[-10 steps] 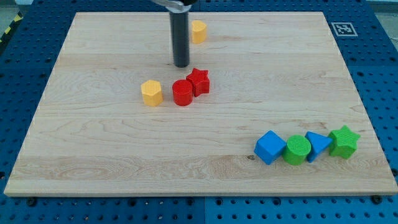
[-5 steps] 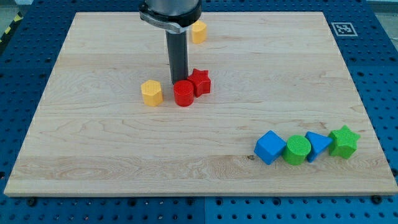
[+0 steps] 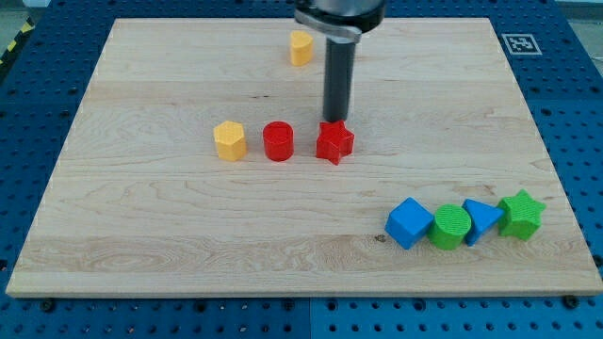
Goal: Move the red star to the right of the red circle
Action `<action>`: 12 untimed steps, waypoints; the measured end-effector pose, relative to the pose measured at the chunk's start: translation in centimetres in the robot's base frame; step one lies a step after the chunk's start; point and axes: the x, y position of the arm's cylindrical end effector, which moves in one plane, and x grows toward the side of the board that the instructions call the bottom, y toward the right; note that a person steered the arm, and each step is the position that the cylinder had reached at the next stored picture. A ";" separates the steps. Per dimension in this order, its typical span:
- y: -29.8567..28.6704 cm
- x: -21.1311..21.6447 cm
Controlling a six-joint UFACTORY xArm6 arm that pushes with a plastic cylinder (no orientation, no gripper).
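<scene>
Resting on the smooth wooden board (image 3: 170, 226), my tip (image 3: 335, 120) touches the red star's (image 3: 334, 142) far side; a bare rod, it holds nothing. That star sits just right of the red circle (image 3: 278, 141), apart. It looks light, hard plastic, likely to twist if pushed on a point.

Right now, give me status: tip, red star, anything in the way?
My tip just above the red star, at its top edge. Star sits right of the red circle, small gap between. Yellow block left of circle; nothing obstructing.
</scene>
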 end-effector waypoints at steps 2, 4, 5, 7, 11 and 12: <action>5.1 7.0; 2.4 5.0; 2.3 3.9; 0.6 3.9; 5.0 5.8; 3.7 6.4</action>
